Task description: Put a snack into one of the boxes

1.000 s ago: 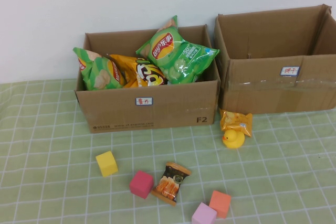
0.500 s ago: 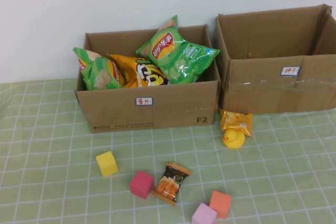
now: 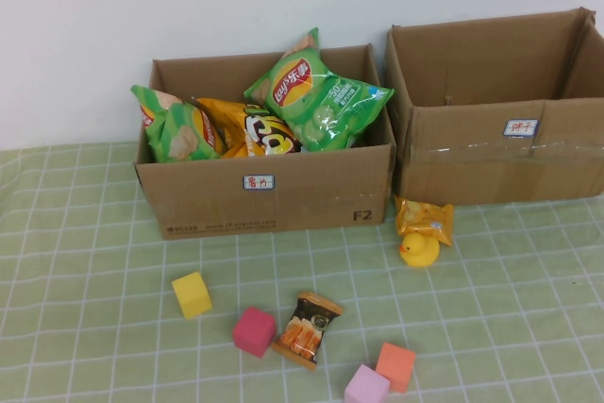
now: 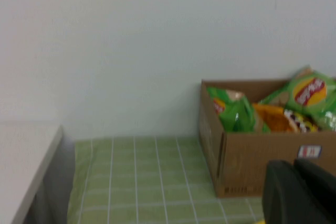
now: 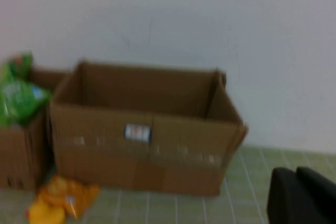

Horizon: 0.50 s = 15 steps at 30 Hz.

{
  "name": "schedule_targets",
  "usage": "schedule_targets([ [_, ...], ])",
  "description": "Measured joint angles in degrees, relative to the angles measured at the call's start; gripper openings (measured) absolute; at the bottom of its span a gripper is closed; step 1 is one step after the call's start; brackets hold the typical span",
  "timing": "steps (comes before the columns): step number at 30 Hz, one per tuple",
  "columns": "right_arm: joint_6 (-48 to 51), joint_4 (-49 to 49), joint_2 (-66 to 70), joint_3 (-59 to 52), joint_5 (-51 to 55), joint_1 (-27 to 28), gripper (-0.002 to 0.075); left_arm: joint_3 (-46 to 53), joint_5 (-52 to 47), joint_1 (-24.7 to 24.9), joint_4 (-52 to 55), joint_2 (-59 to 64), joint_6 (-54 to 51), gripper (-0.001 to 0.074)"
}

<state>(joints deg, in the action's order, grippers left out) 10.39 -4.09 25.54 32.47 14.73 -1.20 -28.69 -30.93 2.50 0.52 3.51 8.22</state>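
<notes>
Neither arm enters the high view. The left gripper (image 4: 299, 192), a dark, matte black body, occupies only the lower right corner of the left wrist view; its outline is blurred and its fingertips lie beyond the frame edge. The right gripper (image 5: 302, 196), likewise a dark black block, fills the lower right corner of the right wrist view. Both wrist cameras look out roughly level rather than downward, so both wrists are held near horizontal.
</notes>
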Motion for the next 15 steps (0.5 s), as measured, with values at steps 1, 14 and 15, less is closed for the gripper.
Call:
schedule_targets([
  [1, 0.8, 0.9, 2.8, -0.8, 0.6, 0.0, -0.0002, 1.2, -0.5, 0.0, 0.0, 0.3, 0.0, -0.0002],
  [14, 4.6, 2.3, 27.6, -6.0, -4.6, -1.5, -0.0002, 6.6, -3.0, 0.0, -23.2, 8.8, -14.5, -0.0002],
  [15, 4.6, 1.8, 28.6, -6.0, -5.0, -1.5, -0.0002, 5.5, -2.9, 0.0, -23.8, 10.8, -15.9, -0.0002],
])
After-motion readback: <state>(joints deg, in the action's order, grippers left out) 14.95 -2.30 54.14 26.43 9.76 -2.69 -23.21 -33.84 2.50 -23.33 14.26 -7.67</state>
